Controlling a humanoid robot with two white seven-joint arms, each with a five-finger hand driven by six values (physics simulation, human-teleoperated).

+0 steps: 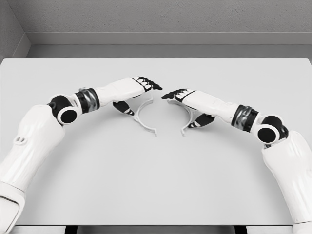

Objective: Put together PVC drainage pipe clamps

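Note:
Two thin white half-ring clamp pieces lie on the white table [156, 185] near its middle. The left clamp half [140, 122] curves open toward the right. The right clamp half [186, 127] curves open toward the left, and a small gap separates their lower ends. My left hand [139, 95] reaches in over the upper end of the left half, fingers stretched out and thumb tucked below. Mirroring it, my right hand [185, 105] stands over the upper end of the right half. The two sets of fingertips nearly meet. The upper ends of the halves show just below the fingers.
The grey wall and floor edge run behind the table's far edge [156, 58]. Both forearms lie low across the tabletop at left and right.

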